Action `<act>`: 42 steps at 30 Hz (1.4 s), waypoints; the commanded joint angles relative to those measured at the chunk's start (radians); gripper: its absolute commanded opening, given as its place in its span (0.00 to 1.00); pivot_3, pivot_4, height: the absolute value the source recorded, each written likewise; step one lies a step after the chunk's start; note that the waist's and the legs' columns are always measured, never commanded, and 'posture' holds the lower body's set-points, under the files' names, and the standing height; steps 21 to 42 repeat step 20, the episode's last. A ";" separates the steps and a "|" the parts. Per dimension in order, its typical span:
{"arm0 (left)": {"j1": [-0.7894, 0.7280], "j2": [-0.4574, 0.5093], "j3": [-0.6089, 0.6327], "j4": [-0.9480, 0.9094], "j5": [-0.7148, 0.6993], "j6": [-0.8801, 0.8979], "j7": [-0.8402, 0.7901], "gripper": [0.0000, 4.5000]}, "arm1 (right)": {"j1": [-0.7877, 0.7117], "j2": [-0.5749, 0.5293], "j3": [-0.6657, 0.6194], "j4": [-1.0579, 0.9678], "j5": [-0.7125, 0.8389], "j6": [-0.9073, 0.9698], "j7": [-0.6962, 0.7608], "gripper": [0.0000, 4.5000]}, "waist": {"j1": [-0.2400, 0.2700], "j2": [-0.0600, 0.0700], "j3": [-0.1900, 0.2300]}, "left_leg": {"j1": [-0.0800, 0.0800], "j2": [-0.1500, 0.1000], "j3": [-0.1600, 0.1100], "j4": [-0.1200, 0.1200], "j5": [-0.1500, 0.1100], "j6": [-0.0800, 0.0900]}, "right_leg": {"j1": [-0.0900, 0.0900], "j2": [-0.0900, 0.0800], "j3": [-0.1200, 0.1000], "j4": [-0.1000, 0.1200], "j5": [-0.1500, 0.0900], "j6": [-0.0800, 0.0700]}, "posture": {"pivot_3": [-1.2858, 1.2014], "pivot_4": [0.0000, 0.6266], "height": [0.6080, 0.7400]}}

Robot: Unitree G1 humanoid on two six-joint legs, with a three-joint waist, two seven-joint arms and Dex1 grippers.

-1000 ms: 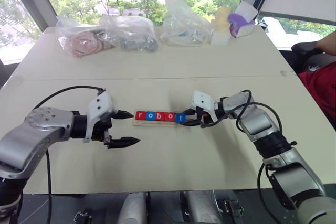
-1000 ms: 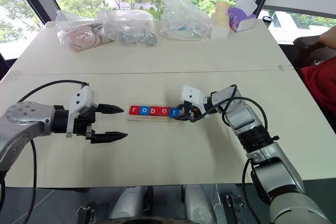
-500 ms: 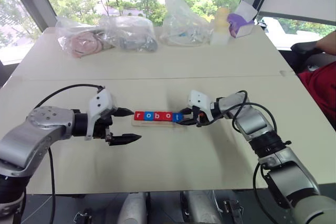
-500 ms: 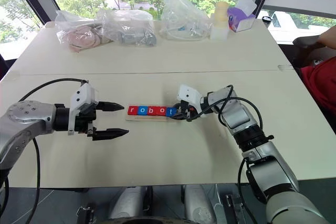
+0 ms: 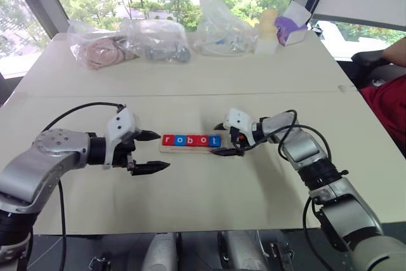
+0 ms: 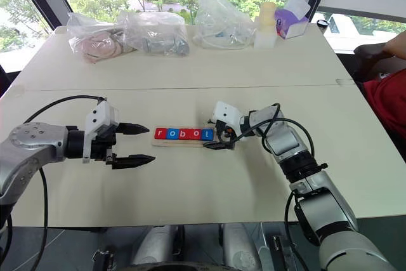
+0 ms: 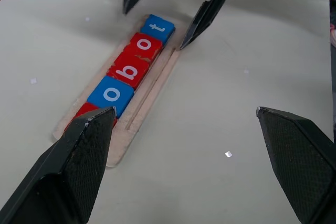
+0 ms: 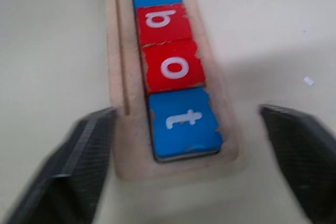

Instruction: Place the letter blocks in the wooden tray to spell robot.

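Note:
The wooden tray lies in the middle of the table. In its slot the letter blocks sit in a row and read r, o, b, o, t. The blue t block lies flat at the tray's right end. My right gripper is open, one finger on each side of that end, and holds nothing. To the left of the tray my left gripper stands open and empty, pointing at the tray. In the left wrist view its finger hides part of the red r block.
Several clear plastic bags with items lie along the table's far edge, beside a pale bottle and a purple and white box. A person in red sits at the right edge.
My right gripper was shut on the t block at the tray's right end and has opened, leaving the block in the slot. The left gripper has stayed in place.

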 commanded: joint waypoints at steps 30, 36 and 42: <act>0.234 -0.019 0.301 0.118 -0.049 -0.005 0.056 1.00 | 0.510 -0.107 -0.420 -0.758 0.430 0.570 -0.209 0.99 | 0.003 0.000 0.000 | -0.001 0.001 -0.002 -0.002 0.000 0.000 | -0.001 -0.002 0.000 -0.001 -0.001 -0.001 | 0.52 0.24 0.96; 0.234 -0.019 0.301 0.118 -0.049 -0.005 0.056 1.00 | 0.510 -0.107 -0.420 -0.758 0.430 0.570 -0.209 0.99 | 0.003 0.000 0.000 | -0.001 0.001 -0.002 -0.002 0.000 0.000 | -0.001 -0.002 0.000 -0.001 -0.001 -0.001 | 0.52 0.24 0.96; 0.234 -0.019 0.301 0.118 -0.049 -0.005 0.056 1.00 | 0.510 -0.107 -0.420 -0.758 0.430 0.570 -0.209 0.99 | 0.003 0.000 0.000 | -0.001 0.001 -0.002 -0.002 0.000 0.000 | -0.001 -0.002 0.000 -0.001 -0.001 -0.001 | 0.52 0.24 0.96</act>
